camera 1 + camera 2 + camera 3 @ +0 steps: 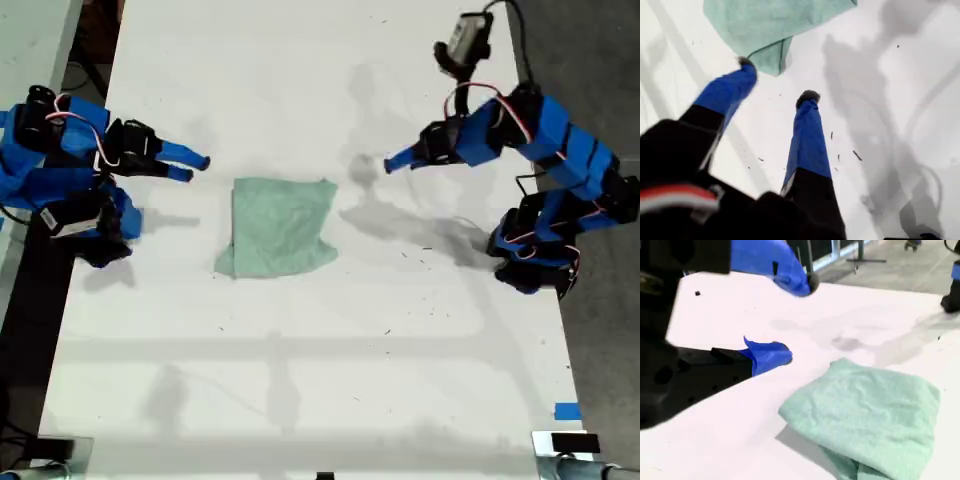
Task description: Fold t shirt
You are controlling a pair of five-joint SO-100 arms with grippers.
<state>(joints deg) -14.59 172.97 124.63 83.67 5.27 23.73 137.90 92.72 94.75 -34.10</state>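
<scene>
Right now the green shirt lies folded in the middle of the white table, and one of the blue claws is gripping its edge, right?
Not quite. The t shirt does lie folded mid-table, but neither claw grips it: the exterior view shows my first gripper and my second gripper open and clear of the fabric.

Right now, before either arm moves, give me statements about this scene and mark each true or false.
1. The t shirt lies on the table between the two arms. True.
2. My first gripper is shut on the t shirt. False: it is open and clear of the fabric.
3. My second gripper is open. True.
4. The blue tape sits at the exterior view's upper left. False: it is at that view's lower right.
</scene>
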